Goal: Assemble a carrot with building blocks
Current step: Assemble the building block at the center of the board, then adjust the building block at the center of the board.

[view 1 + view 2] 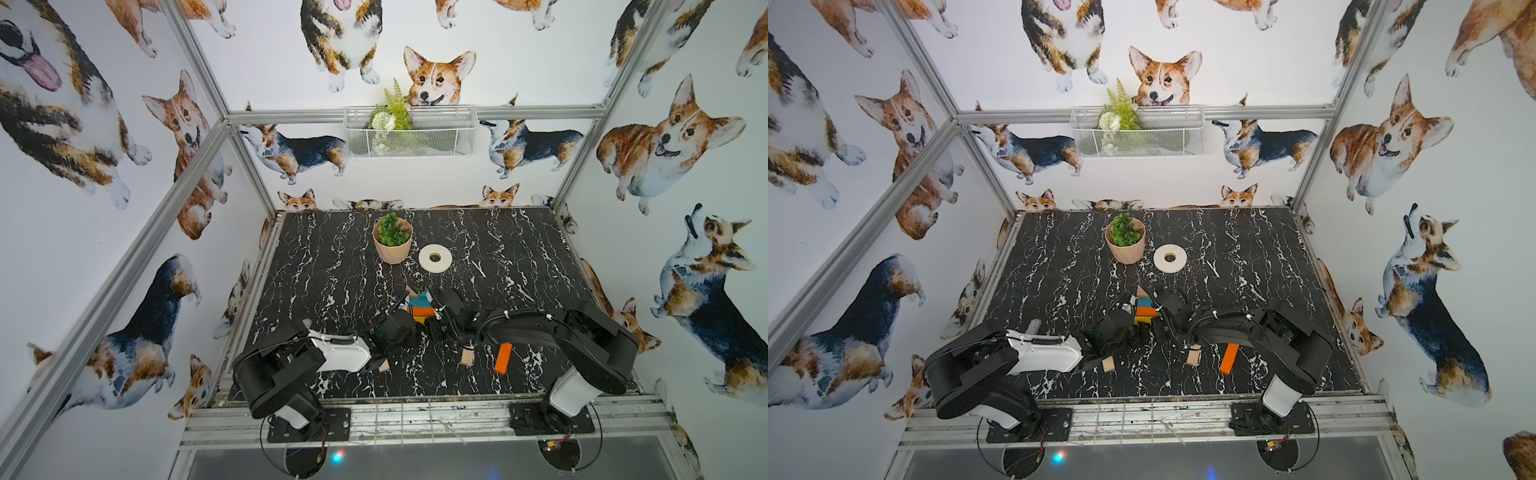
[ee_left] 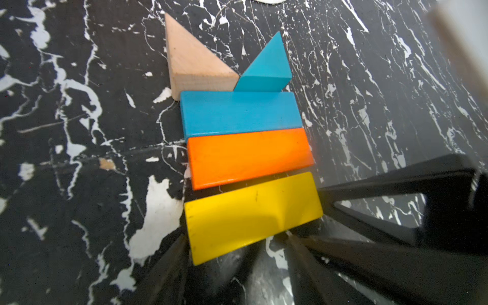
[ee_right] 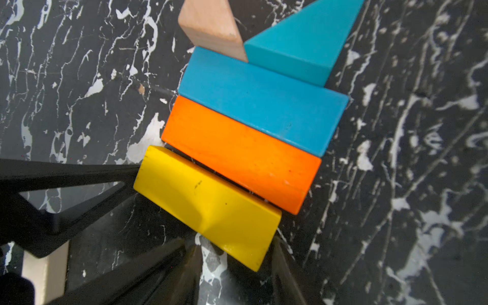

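Left gripper (image 2: 237, 245) and right gripper (image 3: 228, 240), jaws apart, flank one yellow bar (image 2: 253, 216). Carrot (image 1: 419, 309), centre of table (image 1: 332, 270): three bars, two triangles (image 2: 190, 58); long axis runs near-to-far, tips toward tape roll (image 1: 435, 257). Loose: one orange bar (image 1: 503, 358), two plain blocks (image 1: 468, 356).

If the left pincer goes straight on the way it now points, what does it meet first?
Most likely the yellow bar, lying right ahead of the left pincer, with the orange bar just behind. Height is unclear, so it might pass above.
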Tool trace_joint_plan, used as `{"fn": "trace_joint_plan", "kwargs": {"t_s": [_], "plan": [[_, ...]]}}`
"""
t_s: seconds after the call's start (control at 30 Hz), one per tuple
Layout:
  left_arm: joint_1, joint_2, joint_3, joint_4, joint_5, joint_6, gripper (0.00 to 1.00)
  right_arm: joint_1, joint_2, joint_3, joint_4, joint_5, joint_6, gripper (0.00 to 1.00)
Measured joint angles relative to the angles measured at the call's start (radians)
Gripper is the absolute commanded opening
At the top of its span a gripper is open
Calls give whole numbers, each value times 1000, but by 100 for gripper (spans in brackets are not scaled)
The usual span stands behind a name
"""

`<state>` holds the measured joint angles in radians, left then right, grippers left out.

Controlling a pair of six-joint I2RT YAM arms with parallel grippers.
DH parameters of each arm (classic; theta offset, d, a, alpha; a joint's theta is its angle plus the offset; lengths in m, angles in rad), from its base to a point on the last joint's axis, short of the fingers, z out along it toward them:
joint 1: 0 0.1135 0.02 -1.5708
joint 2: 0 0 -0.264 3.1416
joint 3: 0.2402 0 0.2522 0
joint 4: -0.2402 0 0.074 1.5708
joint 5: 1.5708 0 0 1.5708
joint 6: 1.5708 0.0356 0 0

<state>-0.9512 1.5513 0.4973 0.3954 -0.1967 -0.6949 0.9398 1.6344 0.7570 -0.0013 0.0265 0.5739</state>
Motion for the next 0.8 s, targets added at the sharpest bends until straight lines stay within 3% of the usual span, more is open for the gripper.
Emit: {"fn": "trace_joint_plan", "kwargs": {"t_s": [0.23, 0.37, 0.63, 0.8], "plan": [[-3, -10, 0, 9, 52, -1, 64, 3, -66, -34, -56, -34, 0, 53], [-5, -87, -21, 4, 74, 0, 65, 3, -170, -65, -86, -53, 1, 52], [-5, -513, -90, -213, -26, 26, 67, 32, -472, -188, -206, 15, 21, 49], [-5, -672, -166, -326, -26, 20, 63, 103, -666, -233, -357, 115, 92, 48]]}}
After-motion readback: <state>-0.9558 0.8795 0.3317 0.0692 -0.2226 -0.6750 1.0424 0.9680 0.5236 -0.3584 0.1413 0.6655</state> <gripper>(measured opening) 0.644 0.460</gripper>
